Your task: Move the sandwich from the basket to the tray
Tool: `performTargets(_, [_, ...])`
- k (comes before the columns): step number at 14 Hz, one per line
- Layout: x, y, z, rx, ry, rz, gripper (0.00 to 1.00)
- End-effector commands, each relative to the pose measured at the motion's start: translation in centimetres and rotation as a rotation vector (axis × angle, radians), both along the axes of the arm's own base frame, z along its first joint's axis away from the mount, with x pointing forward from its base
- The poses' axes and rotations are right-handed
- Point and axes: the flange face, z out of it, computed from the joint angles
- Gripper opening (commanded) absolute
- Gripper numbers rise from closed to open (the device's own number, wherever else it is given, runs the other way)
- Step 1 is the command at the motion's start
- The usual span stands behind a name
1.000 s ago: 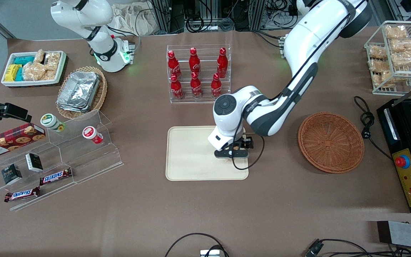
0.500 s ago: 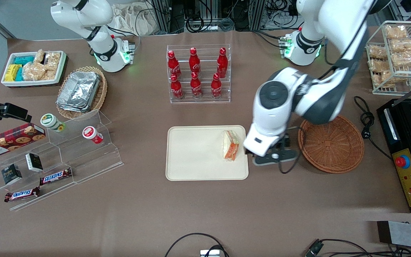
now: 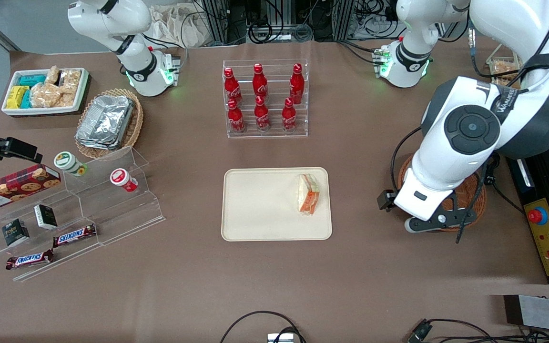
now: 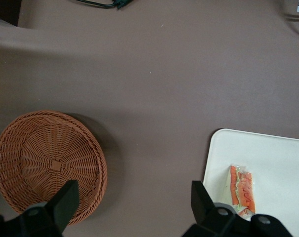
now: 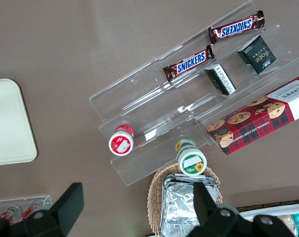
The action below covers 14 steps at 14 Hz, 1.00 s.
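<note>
the sandwich (image 3: 308,194) lies on the tray (image 3: 260,209), at its edge nearest the basket (image 4: 48,165). the gripper (image 4: 134,210) hangs above the basket's rim — fingers spread wide, holding nothing — sandwich toward the parked arm's end.

Bright, even overhead light, soft short shadows, sharp focus, no glare.

Front view high above the table, looking steeply down over its whole spread, left wrist view looking straight down from well up, sharing the basket (image 4: 48,165), tray (image 4: 282,153) and sandwich (image 4: 242,190) with it (gripper (image 4: 134,210) prongs at frame edge), right wrist view downward over the parked arm's end.
</note>
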Motion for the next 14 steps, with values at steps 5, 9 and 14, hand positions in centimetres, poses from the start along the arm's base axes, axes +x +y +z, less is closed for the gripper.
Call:
performTargets(5, [-1.1,8.1,3.3,-0.01,0.03,-0.137,1.0])
performTargets(9, [-2.5,15.1,7.0,-0.021,0.004,-0.145,1.0])
performTargets(14, [-5.7,17.4,10.9,-0.005,-0.045,-0.144,1.0])
